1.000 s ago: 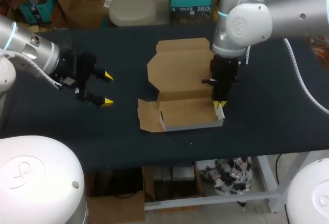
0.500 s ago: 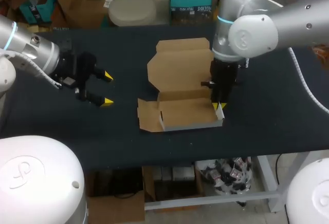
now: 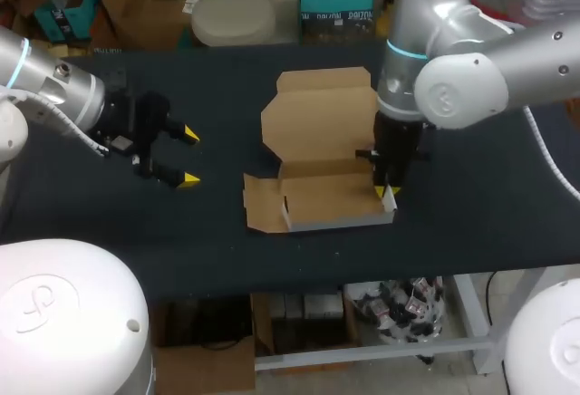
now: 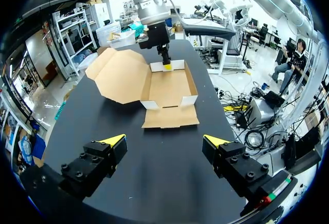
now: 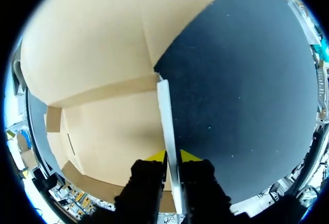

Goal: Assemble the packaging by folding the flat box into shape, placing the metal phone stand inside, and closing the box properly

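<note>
Cardboard box [image 3: 317, 155], brown, flat-pack and partly folded, lies open near the middle of a dark table [image 3: 471, 214]. Its shallow tray sits toward the table's near edge, with the wide lid panel [image 3: 317, 119] spread behind it toward the far edge. The tray's front wall stands up and shows a white outer face. At the tray's left end a side flap [image 3: 261, 205] lies flat on the table. At the right end the short side wall [image 5: 165, 116] stands upright.

The right arm comes in from the right and points straight down at that end. The right tool [image 3: 388, 192] is clamped on the side wall, one yellow-tipped finger inside the tray and one outside, both pressed against the thin card.

The left tool [image 3: 188, 156] hovers over bare table at the left, well apart from the box. Its two fingers are spread wide with nothing between them, pointing toward the box.
</note>
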